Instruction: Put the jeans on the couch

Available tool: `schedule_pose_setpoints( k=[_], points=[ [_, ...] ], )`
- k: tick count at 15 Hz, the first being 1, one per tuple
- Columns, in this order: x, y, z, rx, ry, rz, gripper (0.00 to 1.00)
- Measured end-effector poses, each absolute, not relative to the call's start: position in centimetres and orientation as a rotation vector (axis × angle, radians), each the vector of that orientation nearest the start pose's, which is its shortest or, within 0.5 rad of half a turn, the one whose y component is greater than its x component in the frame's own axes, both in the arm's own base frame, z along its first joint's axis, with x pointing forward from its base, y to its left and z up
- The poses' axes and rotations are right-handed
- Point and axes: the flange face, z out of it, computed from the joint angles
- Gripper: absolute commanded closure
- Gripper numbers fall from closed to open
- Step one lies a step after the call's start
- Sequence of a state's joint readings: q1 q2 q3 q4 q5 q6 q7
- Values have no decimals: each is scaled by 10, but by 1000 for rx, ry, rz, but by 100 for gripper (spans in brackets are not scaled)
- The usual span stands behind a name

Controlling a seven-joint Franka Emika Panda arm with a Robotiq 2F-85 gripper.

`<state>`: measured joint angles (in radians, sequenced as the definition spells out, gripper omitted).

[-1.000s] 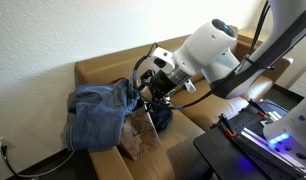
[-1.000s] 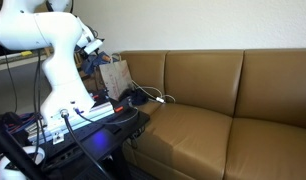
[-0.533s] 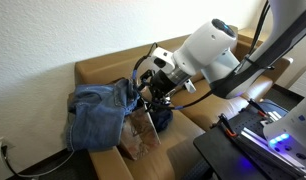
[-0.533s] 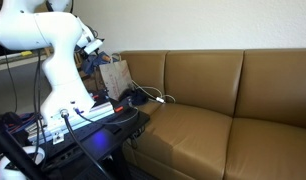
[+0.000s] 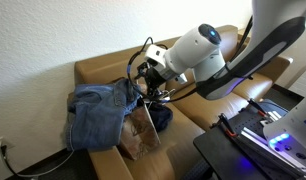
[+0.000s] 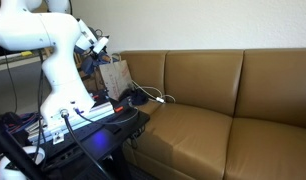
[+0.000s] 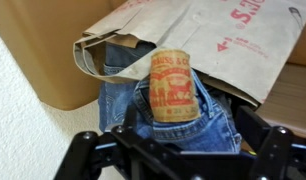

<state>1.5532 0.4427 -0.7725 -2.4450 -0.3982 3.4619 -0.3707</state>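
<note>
Gripper (image 5: 145, 86) is spread wide, pinching nothing. Jeans (image 5: 93, 112) are heaped over the couch (image 5: 101, 68) arm, against a paper bag (image 5: 143, 138). In the wrist view the waistband patch (image 7: 173, 85) sits dead ahead, centred between the 2 fingers (image 7: 88, 150), with the band running across the opening. Contact is unclear. Likely next: close on the band, then carry it past the bag to the seat.
</note>
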Motion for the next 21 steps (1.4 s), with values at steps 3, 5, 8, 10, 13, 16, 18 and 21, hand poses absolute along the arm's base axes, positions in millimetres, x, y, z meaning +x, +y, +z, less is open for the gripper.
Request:
schedule_pose_setpoints(
  k=[3,5,8,10,13,16,18,21],
  points=[
    [332,425,232,1802,2153,993,2],
    [321,440,229,1824,2174,1010,26],
    [321,444,223,1882,2176,1011,45],
    [327,442,220,1916,2162,1009,59],
    [335,440,220,1949,2139,1017,81],
    [340,443,223,1968,2115,1036,99],
    [341,443,223,1981,2102,1040,100],
    [343,441,225,2032,2066,1048,97]
  ],
)
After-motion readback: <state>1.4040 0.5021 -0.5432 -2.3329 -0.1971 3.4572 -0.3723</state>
